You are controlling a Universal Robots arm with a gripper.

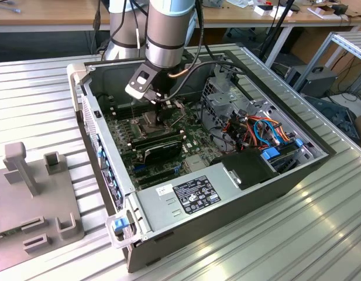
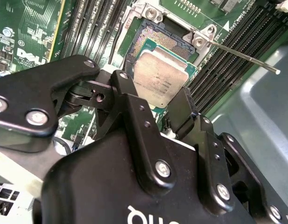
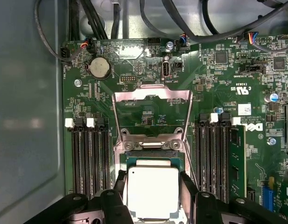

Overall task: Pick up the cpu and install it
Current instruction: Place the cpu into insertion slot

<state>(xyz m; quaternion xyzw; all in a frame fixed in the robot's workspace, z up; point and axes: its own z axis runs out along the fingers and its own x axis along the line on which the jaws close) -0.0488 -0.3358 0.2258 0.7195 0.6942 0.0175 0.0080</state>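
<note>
The cpu (image 2: 160, 79) is a silvery square chip held between my gripper's black fingers (image 2: 183, 109). My gripper (image 2: 155, 93) is shut on it from two opposite sides. The chip sits level, just over the dark square socket (image 2: 158, 37), slightly offset from it in the second wrist view. In the first wrist view the cpu (image 3: 152, 191) lies at the socket, with the metal load plate (image 3: 151, 93) swung open beyond it. In the exterior view my gripper (image 1: 160, 108) reaches down into the open computer case above the socket (image 1: 151, 121).
The socket's thin metal lever (image 2: 242, 53) sticks out to one side. Memory slots (image 3: 90, 154) flank the socket on both sides. A black card (image 1: 160, 146), a drive cage (image 1: 224, 99), cables (image 1: 259, 129) and the power supply (image 1: 189, 193) crowd the case. A grey fixture (image 1: 34, 193) stands outside.
</note>
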